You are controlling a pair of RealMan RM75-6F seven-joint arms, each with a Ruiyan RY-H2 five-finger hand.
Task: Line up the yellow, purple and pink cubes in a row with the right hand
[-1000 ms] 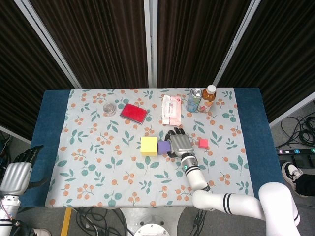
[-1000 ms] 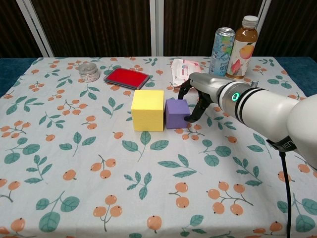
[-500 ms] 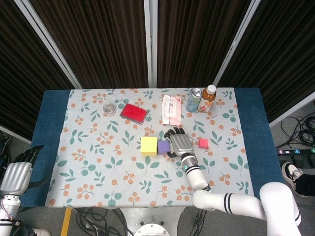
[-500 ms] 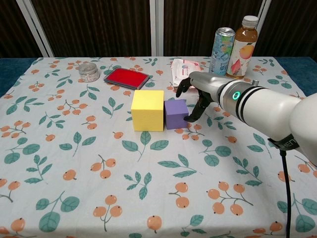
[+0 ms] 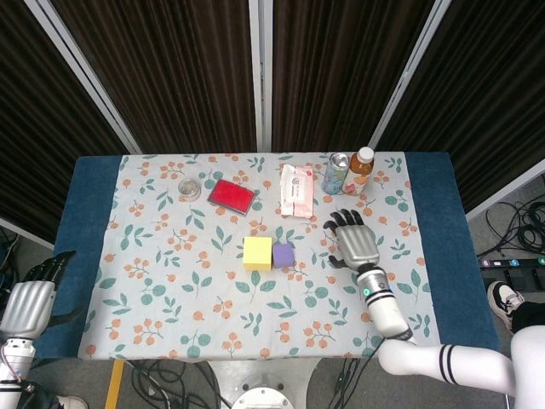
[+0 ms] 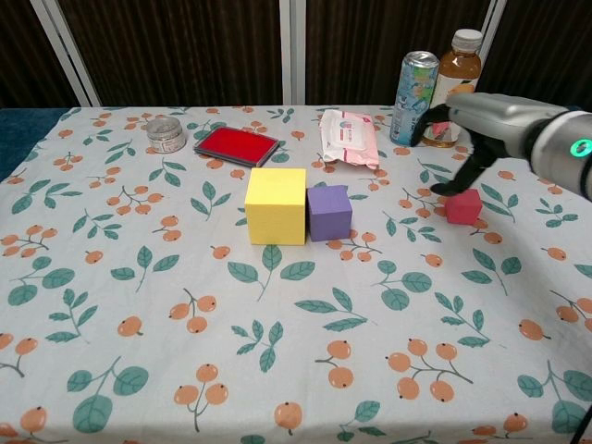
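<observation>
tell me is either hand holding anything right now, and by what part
Nothing is held. The right hand hovers over the pink cube with its fingers spread. The left hand hangs off the table's edge with nothing in it.

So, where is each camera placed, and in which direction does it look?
Head view: high above the near edge, looking steeply down on the whole table; shows the left hand off the table's left and the right hand above the cloth.
Chest view: low at the near edge, looking across the table; shows only the right hand over the pink cube.
Both show the yellow cube, purple cube, can and bottle.
</observation>
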